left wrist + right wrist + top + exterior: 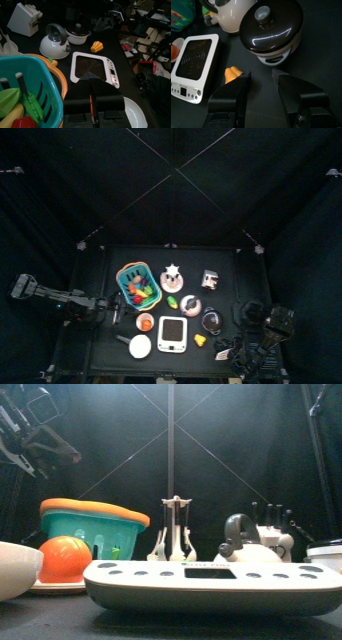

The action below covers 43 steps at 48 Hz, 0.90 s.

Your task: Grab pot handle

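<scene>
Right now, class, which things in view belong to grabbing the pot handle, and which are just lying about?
In use: pot, pot handle, right gripper, open.
Lying about: kettle, toy induction hob, basket, knife block.

No text, brand, number or sign can be read in any view. The white toy induction hob has a small dark display window on its front face in the front view, but nothing legible shows in it, and the marks around its buttons [186,91] in the right wrist view are too small and blurred to make out.
</scene>
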### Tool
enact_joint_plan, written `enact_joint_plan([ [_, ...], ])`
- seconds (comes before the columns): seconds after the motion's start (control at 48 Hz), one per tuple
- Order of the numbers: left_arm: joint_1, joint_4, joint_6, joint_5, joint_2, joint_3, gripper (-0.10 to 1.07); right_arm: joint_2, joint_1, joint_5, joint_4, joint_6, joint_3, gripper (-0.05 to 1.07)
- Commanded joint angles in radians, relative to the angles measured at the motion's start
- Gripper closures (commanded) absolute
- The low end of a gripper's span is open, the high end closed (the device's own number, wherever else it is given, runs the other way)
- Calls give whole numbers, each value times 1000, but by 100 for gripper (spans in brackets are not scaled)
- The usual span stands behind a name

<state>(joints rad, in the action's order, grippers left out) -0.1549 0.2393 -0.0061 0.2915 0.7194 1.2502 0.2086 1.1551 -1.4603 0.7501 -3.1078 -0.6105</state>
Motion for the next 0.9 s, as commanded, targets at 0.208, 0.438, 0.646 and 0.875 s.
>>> enact_joint_plan([
  [0.208, -5, 5, 3, 5, -3, -12, 81, -2, 78, -6, -23, -278, -60, 25],
  [0.438, -5, 6, 2, 5, -3, -12, 81, -5, 67, -8, -2, -270, -55, 25],
  [0.646, -5, 6, 3, 5, -3, -12, 81, -8, 64, -8, 2, -265, -52, 25],
  [0.875, -6, 6, 2, 3, -3, -11, 81, -20, 38, -8, 31, -219, -51, 25],
])
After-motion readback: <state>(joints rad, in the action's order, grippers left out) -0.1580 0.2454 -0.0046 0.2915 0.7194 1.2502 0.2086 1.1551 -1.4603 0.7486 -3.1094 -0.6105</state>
